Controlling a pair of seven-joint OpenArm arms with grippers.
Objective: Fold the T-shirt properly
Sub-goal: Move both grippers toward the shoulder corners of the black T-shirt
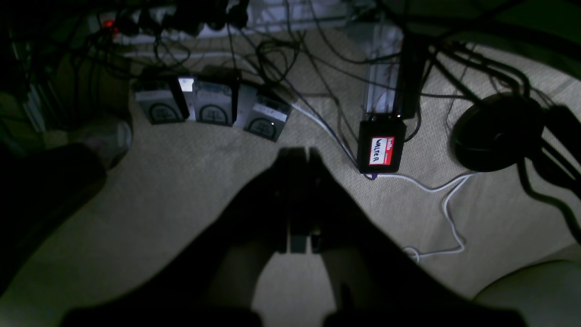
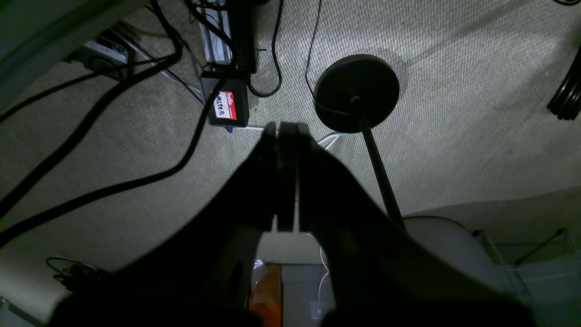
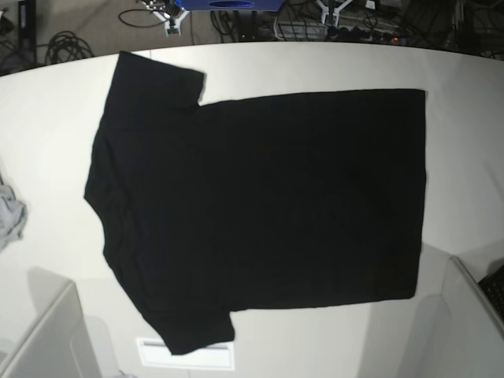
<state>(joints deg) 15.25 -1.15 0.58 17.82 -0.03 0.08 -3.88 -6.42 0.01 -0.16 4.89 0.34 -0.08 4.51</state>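
One T-shirt (image 3: 268, 205) (lengthwise across), collar leftward

T-shirt (image 3: 268, 205): plain black; table (image 3: 465, 102): white; cloth (image 3: 9, 216): light grey; carpet (image 2: 454, 113): beige

A robotics lab/workspace is indicated: white table (image 3: 472, 118), tangled cables (image 1: 281, 54) and power bricks (image 1: 213, 106) on grey carpet (image 2: 454, 136), a labelled black box (image 1: 380, 149), lamp-stand base (image 2: 356, 93) nearby

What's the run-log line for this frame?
T-shirt: flat on table, unfolded, plain side up | left tool: shut, empty, over floor | right tool: shut, empty, over floor | grey cloth: table edge
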